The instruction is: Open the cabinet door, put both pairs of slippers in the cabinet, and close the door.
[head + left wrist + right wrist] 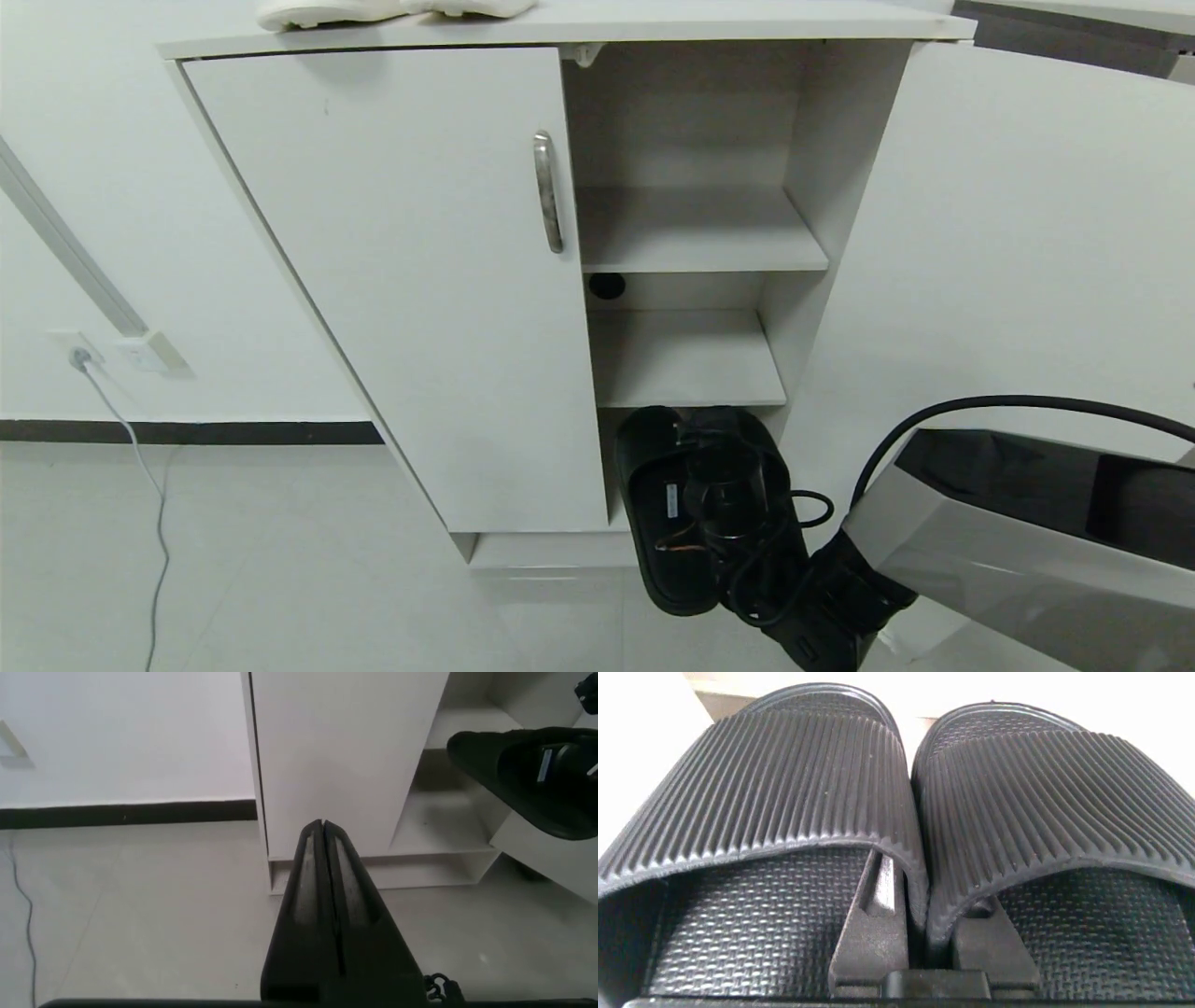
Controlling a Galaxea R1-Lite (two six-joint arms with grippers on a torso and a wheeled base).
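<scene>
Grey tile floor [280,579]; right tool [923,910] pinches black slippers [785,775], left tool [322,849] closed, empty.

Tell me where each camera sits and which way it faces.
Head view: on the head, facing down at the cabinet, right door open; right arm holds the black slippers low.
Left wrist view: on the left arm, facing floor and cabinet base; shut left fingers show.
Right wrist view: on the right arm, close on the slippers; right fingers pinch them.
Shared: black slippers, in all three.
</scene>
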